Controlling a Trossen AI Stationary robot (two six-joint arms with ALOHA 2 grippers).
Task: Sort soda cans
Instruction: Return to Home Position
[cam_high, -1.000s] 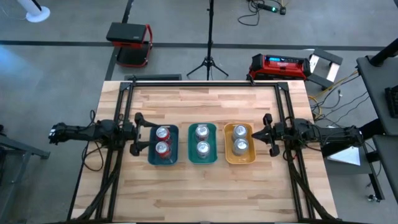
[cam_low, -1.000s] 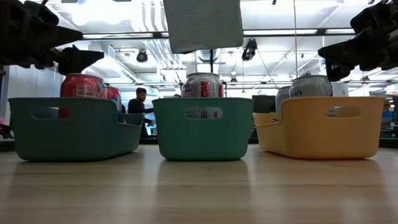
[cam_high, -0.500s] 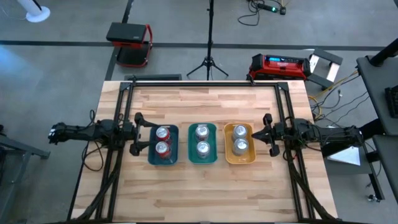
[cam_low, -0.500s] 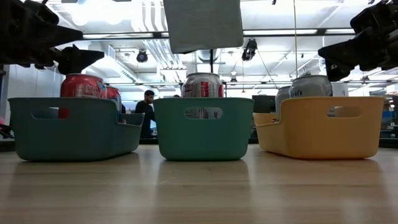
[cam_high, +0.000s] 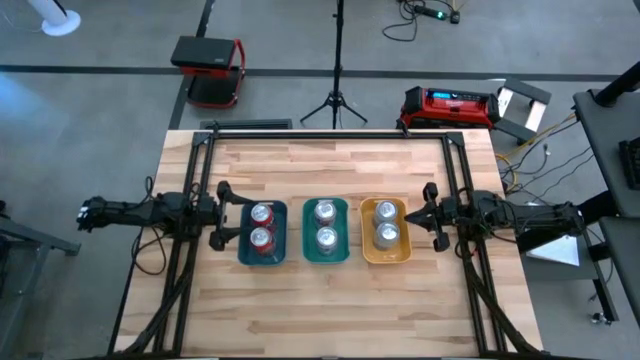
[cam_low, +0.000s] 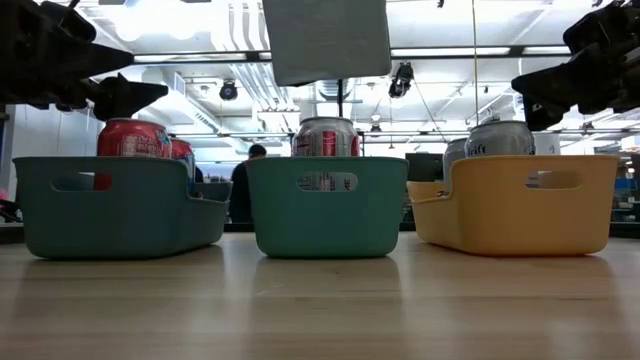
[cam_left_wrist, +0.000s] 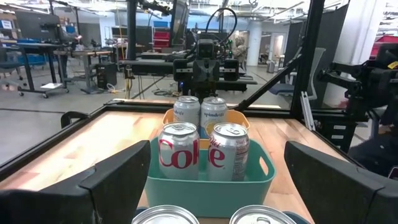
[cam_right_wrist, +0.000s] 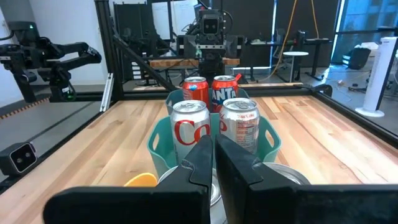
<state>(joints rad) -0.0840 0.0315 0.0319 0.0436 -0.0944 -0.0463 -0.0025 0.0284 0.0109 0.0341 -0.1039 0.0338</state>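
Note:
Three trays stand in a row across the table's middle. The blue-green tray (cam_high: 243, 250) on the left holds two red soda cans (cam_high: 262, 226). The teal tray (cam_high: 307, 250) in the middle holds two silver cans (cam_high: 325, 225). The orange tray (cam_high: 366, 250) on the right holds two silver cans (cam_high: 386, 224). All the cans stand upright on their bases. My left gripper (cam_high: 220, 214) hovers open just left of the left tray, above rim height (cam_low: 120, 95). My right gripper (cam_high: 410, 215) hovers shut just right of the orange tray (cam_right_wrist: 214, 149).
Black frame rails (cam_high: 190, 190) run along the table's left, right and far sides. Bare wood (cam_high: 320, 310) stretches from the trays to the near edge. A tripod (cam_high: 336, 100) and a red case (cam_high: 450, 105) stand on the floor beyond the far edge. A person (cam_low: 245, 185) shows in the room behind.

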